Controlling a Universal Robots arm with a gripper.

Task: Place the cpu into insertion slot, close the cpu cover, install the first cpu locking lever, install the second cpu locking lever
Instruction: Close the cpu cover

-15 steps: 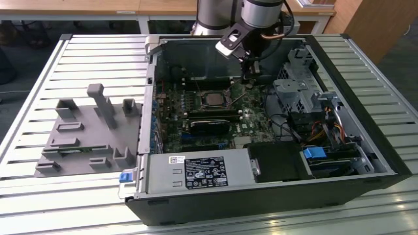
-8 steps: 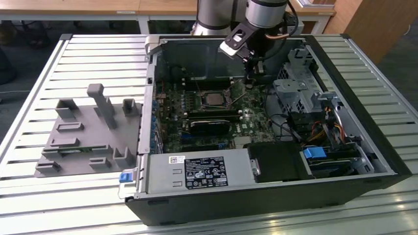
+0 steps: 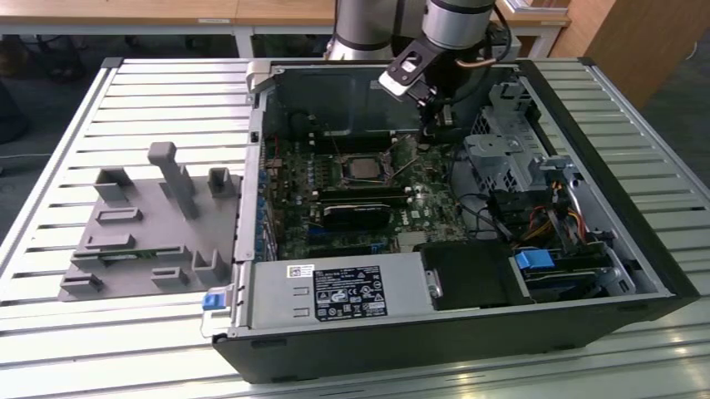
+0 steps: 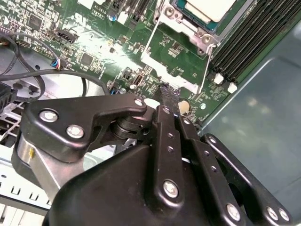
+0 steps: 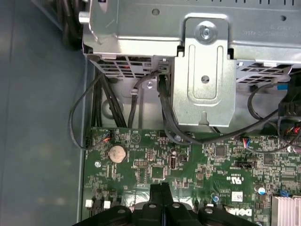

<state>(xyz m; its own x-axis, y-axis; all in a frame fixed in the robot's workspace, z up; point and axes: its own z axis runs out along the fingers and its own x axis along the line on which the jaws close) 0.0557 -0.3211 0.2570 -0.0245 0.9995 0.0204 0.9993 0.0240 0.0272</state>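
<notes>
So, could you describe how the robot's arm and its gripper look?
The arm is built of round silver-grey tubes with a dark band. A small pale box with dark edges sits at its wrist. The gripper is matt black: flat linked bars joined by shiny silver pins and screws, narrowing into two slim fingers.

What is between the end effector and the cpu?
In the second wrist view, the open cpu cover lies between the end effector and the cpu, its window showing green board.
</notes>
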